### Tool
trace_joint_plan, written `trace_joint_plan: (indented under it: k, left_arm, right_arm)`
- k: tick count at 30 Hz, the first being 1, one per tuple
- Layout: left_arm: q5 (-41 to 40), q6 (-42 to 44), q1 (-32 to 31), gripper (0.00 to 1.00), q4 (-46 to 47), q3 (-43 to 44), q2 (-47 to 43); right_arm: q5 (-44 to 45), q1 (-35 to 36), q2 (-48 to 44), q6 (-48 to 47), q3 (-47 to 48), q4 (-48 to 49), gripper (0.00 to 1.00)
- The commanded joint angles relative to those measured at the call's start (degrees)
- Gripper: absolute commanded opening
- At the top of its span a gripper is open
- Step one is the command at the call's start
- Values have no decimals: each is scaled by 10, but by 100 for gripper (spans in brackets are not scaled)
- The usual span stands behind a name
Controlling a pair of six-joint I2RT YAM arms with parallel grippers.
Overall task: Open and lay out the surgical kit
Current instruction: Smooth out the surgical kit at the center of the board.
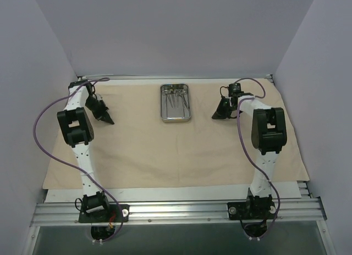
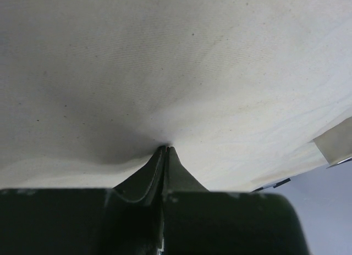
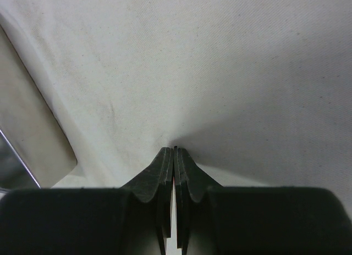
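Surroundings: plain pale walls (image 1: 33, 46) on three sides, metal rail (image 1: 176, 211) along the near edge, purple cables (image 1: 36, 128) looping off both arms. Nothing sits between the grippers and the tray.
Left gripper (image 1: 109, 121): far-left part of the cloth, jaws pinched tight together, tips down on the fabric, and the cloth puckers right into them, so it looks like it's got a bit of it.
Cloth wrap (image 1: 165, 150): beige, spread out flat over most of the table, pretty smooth.
Steel tray (image 1: 163, 104): shiny little rectangle, on the cloth at far centre, between the two grippers.
Instruments (image 1: 176, 101): thin silver ones lying inside the tray, too small to tell apart.
Right gripper (image 1: 215, 117): just right of the tray, same deal, closed up on a pucker of cloth.
Count: two grippers, one cloth, one tray, can't count the instruments.
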Motion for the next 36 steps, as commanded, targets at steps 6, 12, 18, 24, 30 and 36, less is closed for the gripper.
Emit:
trace_joint_plan:
  k: [6, 12, 18, 24, 30, 36]
  left_arm:
    - [-88, 16, 17, 3, 61, -25, 14]
    - [-83, -11, 17, 14, 136, -110, -101]
    - [-66, -42, -8, 29, 174, -189, -231]
    - [-37, -46, -50, 37, 207, -354, -367]
    - [-30, -44, -111, 19, 212, -546, -499]
    - [-52, -60, -153, 7, 218, -627, -514]
  right_arm:
    - [79, -6, 28, -18, -43, -125, 0]
    - [106, -3, 13, -117, 22, -153, 0]
    - [165, 19, -13, -166, 203, -275, 0]
    - [134, 114, -171, -104, 17, -232, 1]
    - [128, 274, -305, -29, -140, -181, 0]
    - [101, 338, -356, 42, -257, -96, 0]
